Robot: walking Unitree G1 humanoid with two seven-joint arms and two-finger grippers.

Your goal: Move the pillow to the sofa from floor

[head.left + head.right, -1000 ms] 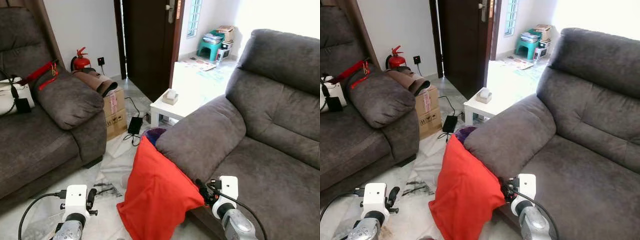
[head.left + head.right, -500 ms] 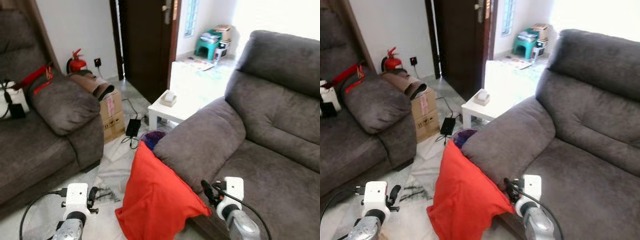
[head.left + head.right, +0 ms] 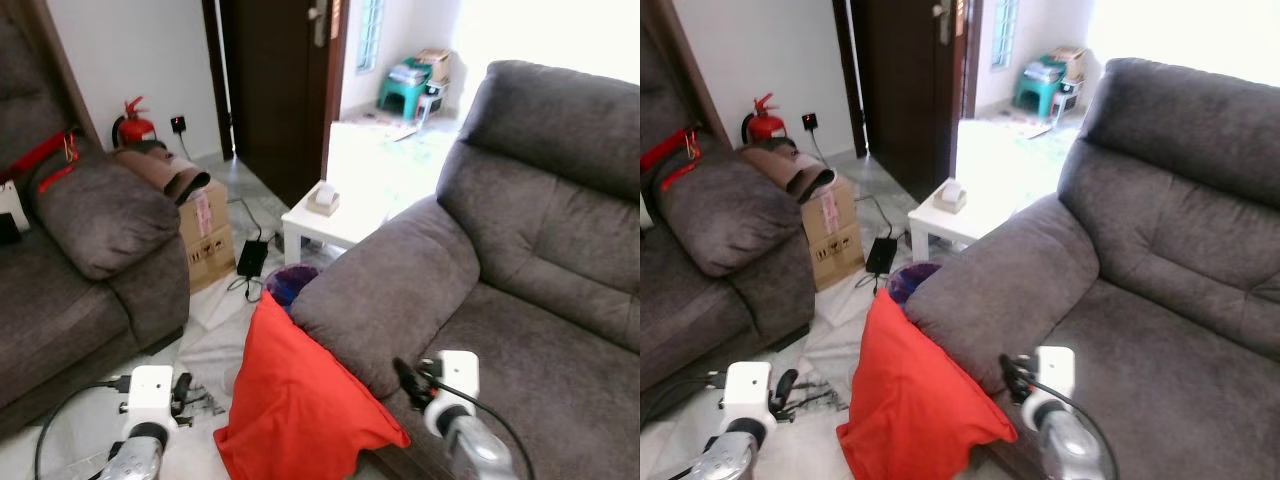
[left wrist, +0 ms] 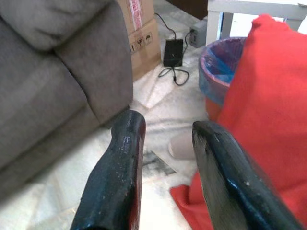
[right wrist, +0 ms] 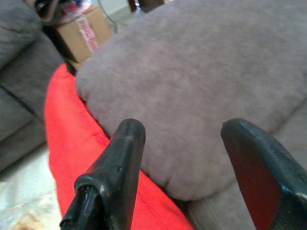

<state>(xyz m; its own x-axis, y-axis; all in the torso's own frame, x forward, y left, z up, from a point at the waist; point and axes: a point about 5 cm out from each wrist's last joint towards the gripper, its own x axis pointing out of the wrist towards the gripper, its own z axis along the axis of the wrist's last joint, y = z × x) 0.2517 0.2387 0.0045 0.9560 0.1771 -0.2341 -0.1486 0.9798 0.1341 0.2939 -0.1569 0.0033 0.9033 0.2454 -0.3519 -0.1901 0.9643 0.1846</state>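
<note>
A red pillow (image 3: 300, 405) was seen standing on the pale floor (image 3: 215, 330), leaned against the front end of the armrest (image 3: 385, 290) of a grey sofa (image 3: 545, 270). Its upper corner stuck up beside the front of that armrest, and its lower edge was spread on the floor. It was not held by either gripper.

The left gripper (image 4: 165, 158) was held low over the floor, just to the left of the pillow, with its two black fingers (image 4: 120, 167) parted and nothing between them. In the left wrist view, the red fabric was seen close beside one finger.

The right gripper (image 5: 184, 165) was raised near the front of the armrest, at the pillow's right edge. Its fingers (image 5: 117, 167) were spread wide, and nothing was gripped; the armrest and a strip of the pillow were seen through the gap.

Behind the pillow a blue-lined bin (image 4: 218, 69) was placed, with a black power adapter (image 3: 251, 258) and its cable on the floor beyond it. A small white table (image 3: 335, 215) stood nearby, and a cardboard box (image 3: 205, 235) was set against a second grey sofa (image 3: 90, 250) on the left. A red fire extinguisher (image 3: 130, 122) was kept by the wall.
</note>
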